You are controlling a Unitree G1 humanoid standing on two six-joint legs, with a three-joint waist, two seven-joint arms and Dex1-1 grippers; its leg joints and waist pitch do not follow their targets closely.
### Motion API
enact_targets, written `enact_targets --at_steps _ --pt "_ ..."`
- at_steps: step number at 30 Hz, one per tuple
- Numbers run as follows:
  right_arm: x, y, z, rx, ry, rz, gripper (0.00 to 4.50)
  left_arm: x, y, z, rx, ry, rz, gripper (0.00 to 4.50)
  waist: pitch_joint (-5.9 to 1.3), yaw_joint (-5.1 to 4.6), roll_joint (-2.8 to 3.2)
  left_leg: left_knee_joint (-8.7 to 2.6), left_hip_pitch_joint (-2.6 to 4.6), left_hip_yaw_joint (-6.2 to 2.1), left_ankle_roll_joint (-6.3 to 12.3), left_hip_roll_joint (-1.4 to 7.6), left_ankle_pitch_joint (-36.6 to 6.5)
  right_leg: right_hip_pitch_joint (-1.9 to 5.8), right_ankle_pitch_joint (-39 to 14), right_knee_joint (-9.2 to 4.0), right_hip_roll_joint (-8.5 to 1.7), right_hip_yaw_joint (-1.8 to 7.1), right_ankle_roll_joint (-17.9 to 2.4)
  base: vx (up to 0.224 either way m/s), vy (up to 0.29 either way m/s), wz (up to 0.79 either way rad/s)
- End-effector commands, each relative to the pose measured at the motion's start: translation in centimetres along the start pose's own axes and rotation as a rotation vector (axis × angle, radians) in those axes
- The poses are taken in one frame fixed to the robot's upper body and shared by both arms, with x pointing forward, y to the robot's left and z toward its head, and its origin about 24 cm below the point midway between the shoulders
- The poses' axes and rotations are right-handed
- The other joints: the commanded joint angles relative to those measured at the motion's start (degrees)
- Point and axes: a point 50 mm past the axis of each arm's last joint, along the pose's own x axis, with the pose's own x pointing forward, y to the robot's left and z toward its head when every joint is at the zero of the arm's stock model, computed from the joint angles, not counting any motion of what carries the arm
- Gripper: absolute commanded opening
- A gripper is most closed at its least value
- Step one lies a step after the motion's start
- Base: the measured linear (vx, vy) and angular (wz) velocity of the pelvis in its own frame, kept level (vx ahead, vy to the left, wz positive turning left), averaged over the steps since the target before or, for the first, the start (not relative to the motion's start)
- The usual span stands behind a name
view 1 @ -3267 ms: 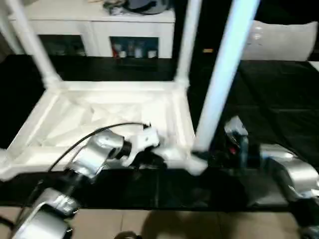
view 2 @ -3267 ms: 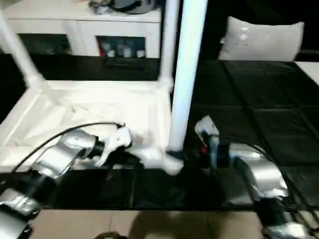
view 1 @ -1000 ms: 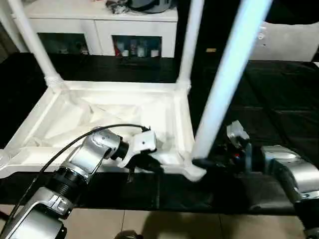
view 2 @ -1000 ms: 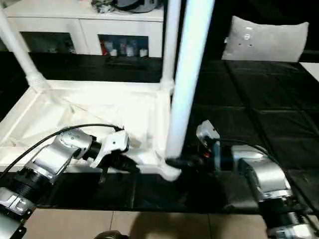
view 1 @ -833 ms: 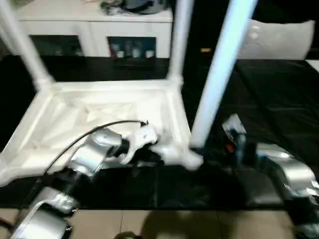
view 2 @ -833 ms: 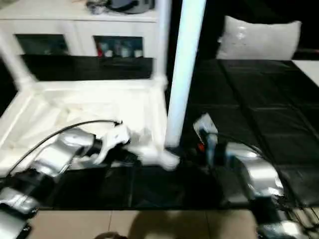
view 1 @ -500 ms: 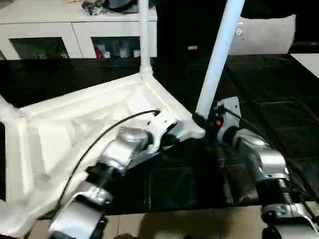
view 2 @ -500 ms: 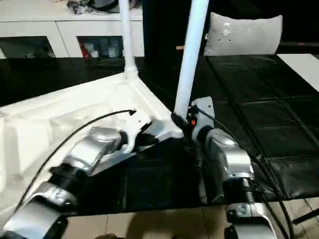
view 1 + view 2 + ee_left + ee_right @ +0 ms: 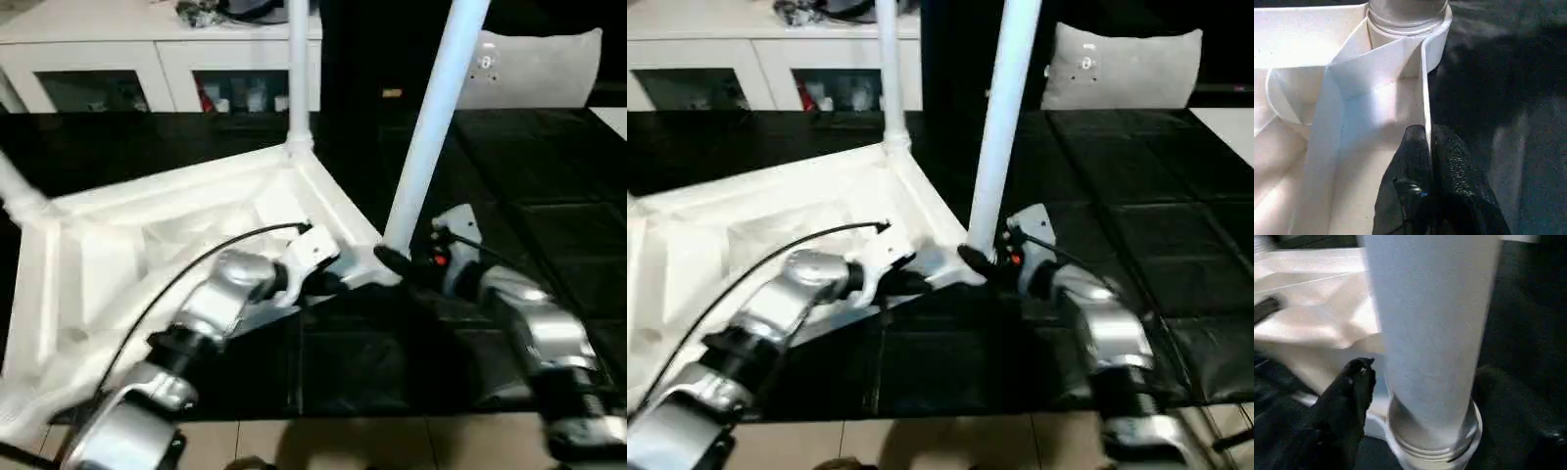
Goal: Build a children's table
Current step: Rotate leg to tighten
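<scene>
Your white plastic rectangular table top (image 9: 167, 245) lies upside down on the black-covered desk (image 9: 549, 215), ribbed underside up and turned at an angle, one corner pointing toward you. A long white tapered tube leg (image 9: 436, 108) stands upright in the round socket at that near corner (image 9: 1432, 431). A second white tube leg (image 9: 299, 69) rises from the far corner, and the base of a third leg (image 9: 15, 191) shows at the left corner.

Your left gripper (image 9: 1427, 161) has its two black fingers pressed together on the thin side wall of the top, pinching that rim just beside the near corner socket, one finger on each face of the wall.

Your right gripper (image 9: 392, 262) sits at the foot of the near leg, right by the socket. In its wrist view one black finger (image 9: 1349, 391) stands beside the leg with a sliver of gap; the other finger is very dark, but the gripper is partly spread, not closed on the leg.

Beyond the desk stand a white cabinet with glass doors (image 9: 176, 69) and a pale cushion (image 9: 1117, 64)
</scene>
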Motion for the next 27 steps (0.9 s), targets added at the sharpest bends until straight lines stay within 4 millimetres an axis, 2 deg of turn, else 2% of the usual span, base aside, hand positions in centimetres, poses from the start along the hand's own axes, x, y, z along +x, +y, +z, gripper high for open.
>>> enact_targets --at_steps 1,4,7,11,12,16,17,22,27 --pt "-0.3 0.4 0.1 -0.014 0.017 0.071 4.05 -0.1 -0.4 0.5 0.061 -0.006 -0.068 0.00 -3.55 0.32 -0.76 -4.15 0.65 -2.83 4.09 5.74 -10.5 3.23 -17.7 -4.58 -5.50 3.92 -10.2 0.000 0.000 0.00" --pt "-1.7 0.4 0.0 -0.054 0.077 0.196 4.21 -1.4 -1.3 0.0 0.150 -0.011 -0.233 0.00 -3.56 0.61 -0.93 -4.14 0.59 -2.76 4.13 5.84 -10.2 3.19 -18.0 -4.51 -5.57 3.95 -10.1 0.000 0.000 0.00" --pt "-2.2 0.8 -0.1 -0.065 0.091 0.280 4.21 -1.9 -1.6 -0.3 0.177 0.019 -0.294 0.00 -3.58 1.19 -0.72 -4.08 0.64 -2.60 4.25 5.95 -9.6 2.91 -16.5 -4.19 -5.43 3.92 -11.1 0.000 0.000 0.00" --pt "-2.7 1.4 0.0 -0.064 0.099 0.373 3.84 -2.5 -1.7 -1.0 0.205 0.078 -0.351 0.00 -3.54 1.79 -0.65 -4.18 0.97 -2.56 3.65 6.21 -10.5 2.73 -17.3 -4.27 -5.46 4.05 -11.1 0.000 0.000 0.00" --pt "-2.9 1.5 0.0 -0.061 0.101 0.401 3.75 -2.7 -1.8 -1.2 0.215 0.093 -0.369 0.00 -3.52 2.04 -0.65 -4.26 0.82 -2.69 3.36 6.25 -10.8 2.88 -17.5 -4.17 -5.57 4.06 -11.0 0.000 0.000 0.00" --pt "-3.1 2.5 -0.2 -0.025 0.114 0.521 3.39 -3.0 -1.8 -1.3 0.239 0.106 -0.412 0.00 -3.43 2.67 -0.76 -4.26 1.00 -2.68 2.72 6.15 -11.9 2.78 -20.2 -4.50 -5.72 4.12 -10.3 0.000 0.000 0.00" --pt "-3.2 2.6 -0.2 -0.015 0.117 0.537 3.18 -3.0 -1.8 -1.3 0.243 0.108 -0.414 0.00 -3.46 2.78 -0.76 -4.30 0.91 -2.72 2.64 6.22 -11.6 2.83 -20.1 -4.42 -5.71 4.14 -10.2 0.000 0.000 0.00" --pt "-3.2 2.9 -0.4 -0.004 0.129 0.565 2.74 -3.0 -1.7 -1.2 0.249 0.111 -0.415 0.00 -3.49 2.73 -0.81 -4.36 0.95 -2.80 1.84 6.24 -11.8 2.80 -19.5 -4.36 -5.80 4.15 -10.5 0.000 0.000 0.00" --pt "-3.3 3.1 -0.6 0.015 0.139 0.586 2.45 -3.0 -1.7 -1.3 0.249 0.113 -0.416 0.00 -3.61 2.77 -0.87 -4.22 0.88 -2.70 2.21 6.14 -10.5 2.87 -17.8 -4.12 -5.72 4.12 -10.9 0.000 0.000 0.00"
